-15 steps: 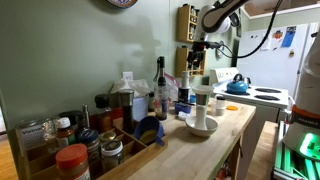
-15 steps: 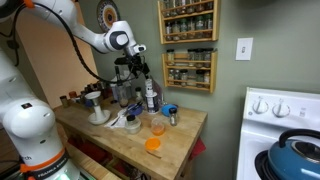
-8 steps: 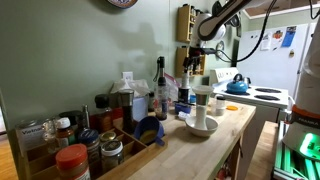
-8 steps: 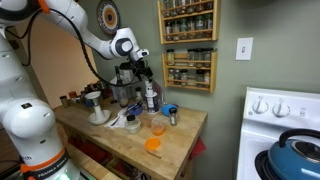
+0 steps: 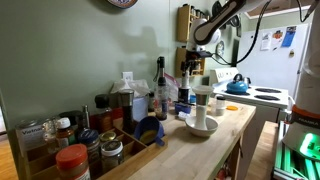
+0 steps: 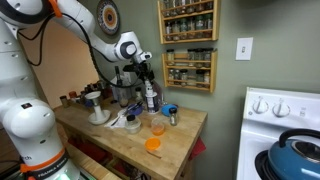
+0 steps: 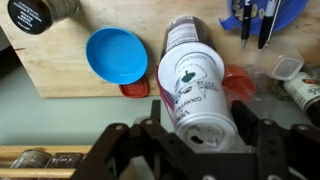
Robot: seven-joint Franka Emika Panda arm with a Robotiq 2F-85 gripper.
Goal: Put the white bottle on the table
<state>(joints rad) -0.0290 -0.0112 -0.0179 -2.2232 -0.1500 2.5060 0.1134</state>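
In the wrist view the white bottle (image 7: 195, 80) stands upright, seen from above, with a printed label and an opening in its top. My gripper (image 7: 200, 107) has a finger on each side of it, but it is still closing and not yet shut on the bottle. In an exterior view the gripper (image 6: 144, 72) hangs over the back of the table (image 6: 178, 136), above the white bottle (image 6: 149, 97) among other bottles. Seen from the other side, the gripper (image 5: 196, 60) is above the bottle cluster at the wall.
A blue round lid (image 7: 116, 55) lies just left of the bottle. A dark glass bottle (image 5: 160, 85) and jars (image 5: 75, 150) crowd the wall side. A white cup on a bowl (image 5: 201, 112) stands mid-table. A spice rack (image 6: 189, 45) hangs behind; the stove (image 6: 285, 120) is beyond.
The jaws have begun to close from wide open around the white bottle. The arm has shifted only slightly over the same spot.
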